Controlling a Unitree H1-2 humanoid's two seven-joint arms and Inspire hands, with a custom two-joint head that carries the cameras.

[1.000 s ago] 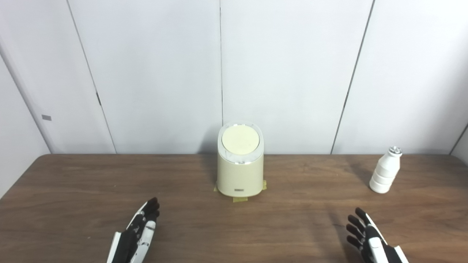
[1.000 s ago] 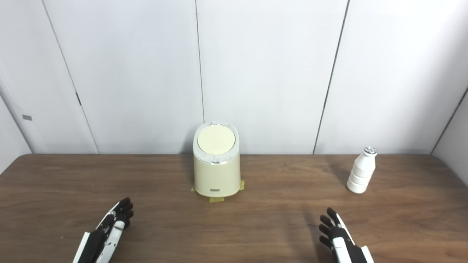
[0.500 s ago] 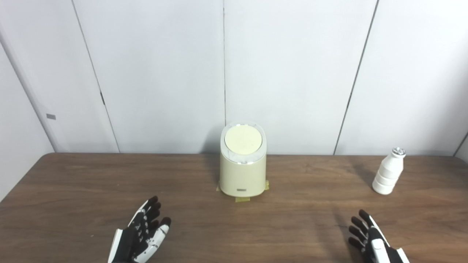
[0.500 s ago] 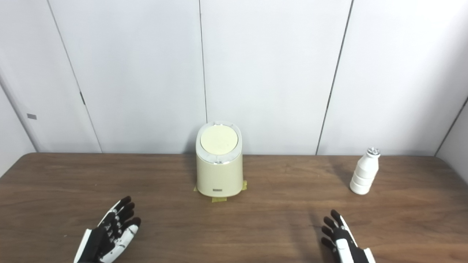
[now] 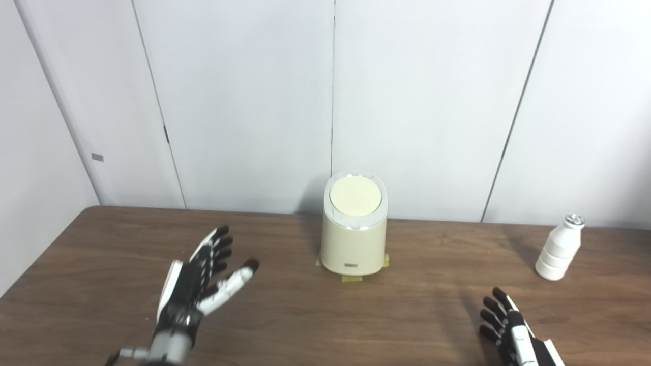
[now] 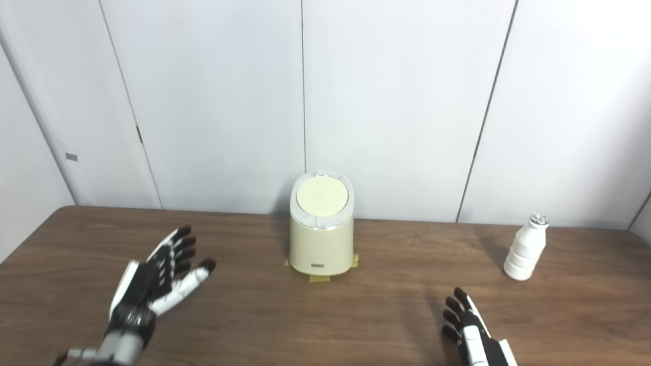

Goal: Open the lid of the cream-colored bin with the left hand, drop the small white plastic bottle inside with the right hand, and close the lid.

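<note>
Left hand [image 5: 196, 287] is up over the table [image 5: 101, 264], palm showing, fingers and thumb fanned wide, holding nothing, well left of the cream-colored bin [image 5: 354, 231] with its lid [image 5: 355, 196] shut. Right hand [image 5: 511, 333] sits low at the bottom edge, fingers spread, empty. Small white bottle [image 5: 558, 247] stands upright, far right.

bare table [image 5: 285, 310] around bin [image 5: 353, 239]
</note>
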